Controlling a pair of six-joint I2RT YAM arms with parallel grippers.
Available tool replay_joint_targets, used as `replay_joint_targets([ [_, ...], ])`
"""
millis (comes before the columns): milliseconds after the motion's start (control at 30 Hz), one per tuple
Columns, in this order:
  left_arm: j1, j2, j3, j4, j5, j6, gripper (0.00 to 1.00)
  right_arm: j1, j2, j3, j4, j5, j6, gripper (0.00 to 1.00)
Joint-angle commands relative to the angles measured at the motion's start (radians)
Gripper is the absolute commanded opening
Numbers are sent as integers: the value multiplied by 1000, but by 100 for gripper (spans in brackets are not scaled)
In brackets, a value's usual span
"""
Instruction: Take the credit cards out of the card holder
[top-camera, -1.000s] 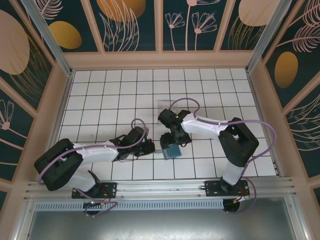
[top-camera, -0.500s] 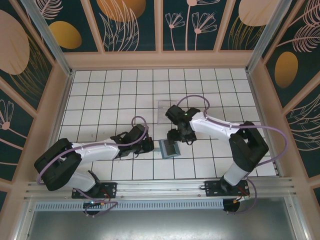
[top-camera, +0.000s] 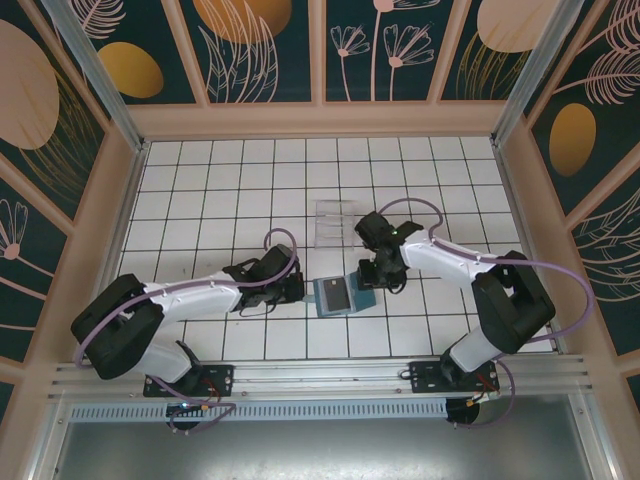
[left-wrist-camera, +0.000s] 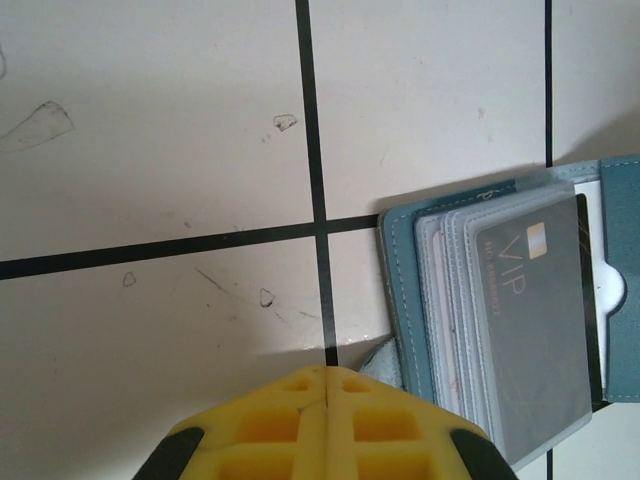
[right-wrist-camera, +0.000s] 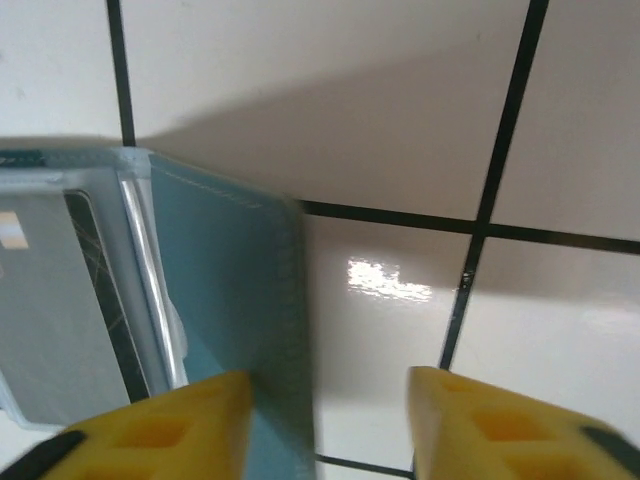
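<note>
The teal card holder (top-camera: 333, 296) lies opened on the tiles between the arms, its right flap (right-wrist-camera: 230, 270) tilted up. A dark card marked VIP (left-wrist-camera: 535, 320) sits in its clear sleeve, above pale layers (left-wrist-camera: 450, 300) with faint pinkish marks. My left gripper (top-camera: 298, 290) is shut at the holder's left edge (left-wrist-camera: 405, 300); its yellow fingertips (left-wrist-camera: 300, 400) meet with nothing seen between them, and a pale strap tab (left-wrist-camera: 385, 362) peeks out beside them. My right gripper (right-wrist-camera: 320, 400) is open, with the raised flap's edge standing just inside its left finger (right-wrist-camera: 165, 425).
A clear plastic tray (top-camera: 330, 222) stands one tile behind the holder. White tiled floor (top-camera: 220, 190) stretches to the back and left, bounded by wooden walls (top-camera: 320, 120). The right arm's purple cable (top-camera: 520, 255) loops over the right side.
The right gripper moved right and slightly back, and the holder's cover swung open to the right, showing the dark card. The left arm barely moved.
</note>
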Motion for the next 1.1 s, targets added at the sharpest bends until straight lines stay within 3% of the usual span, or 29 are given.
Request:
replay_joint_targets([
  [0, 8, 25, 30, -38, -22, 24, 5, -4, -16, -31, 104, -91, 11, 35],
  [233, 9, 54, 71, -106, -49, 63, 5, 4, -43, -78, 151, -148, 51, 7],
  [533, 9, 11, 33, -101, 45, 105, 9, 54, -100, -169, 155, -173, 128, 3],
  [633, 9, 14, 34, -127, 26, 97, 18, 61, -98, -165, 145, -132, 153, 7],
  [867, 10, -58, 119, -245, -96, 71, 39, 83, -98, -84, 44, 7, 183, 34],
  [1067, 9, -101, 209, -337, -106, 59, 41, 95, -122, 5, -70, 109, 193, 45],
])
